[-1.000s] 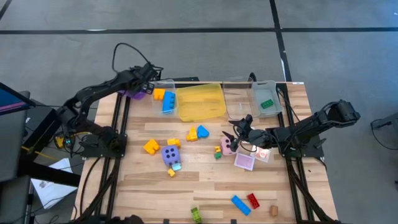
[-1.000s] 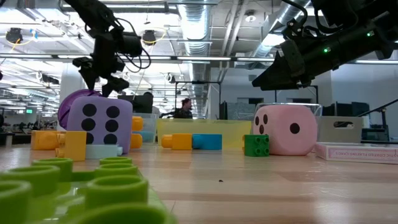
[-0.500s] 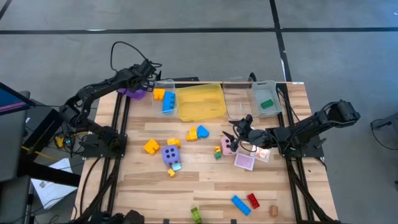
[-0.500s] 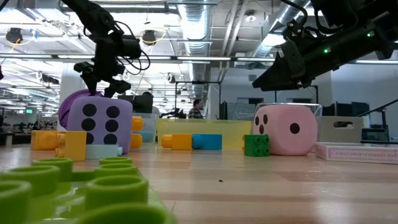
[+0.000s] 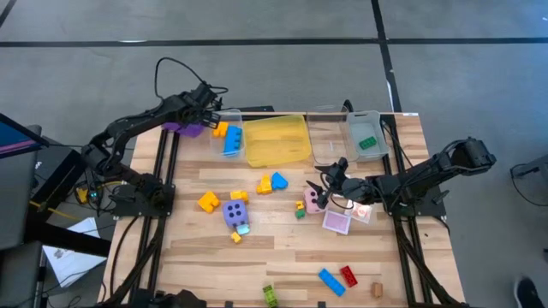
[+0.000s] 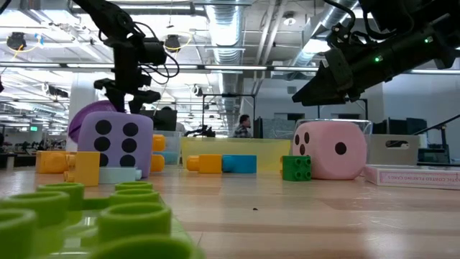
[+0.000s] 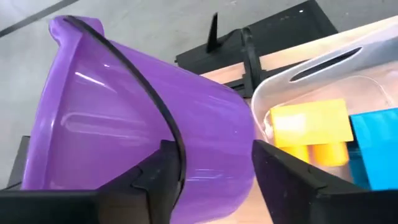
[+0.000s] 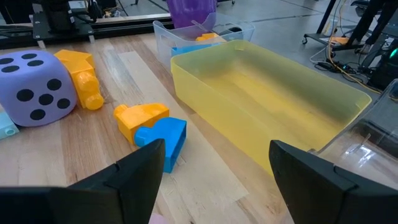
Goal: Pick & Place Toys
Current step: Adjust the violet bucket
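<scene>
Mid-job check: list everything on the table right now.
Purple die: one, centre-left.
Pink die: one, centre-right.
Loose blocks: about ten, mixed colours, mid-table and front edge.
Tray blocks: three; yellow and blue in left clear tray, green in right one.
Clear trays: three, back edge.
Yellow tray: one, back centre.
Purple cup: one, back-left corner.
Cards: two piles, pink, beside pink die.
Left gripper: at purple cup.
Right gripper: open, by pink die.

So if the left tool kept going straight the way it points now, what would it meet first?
Most likely the purple plastic cup: the left tool has one finger over the cup's outer side and the other just past its base. The clear plastic tray holding a yellow block lies beside it, out of that line.
</scene>
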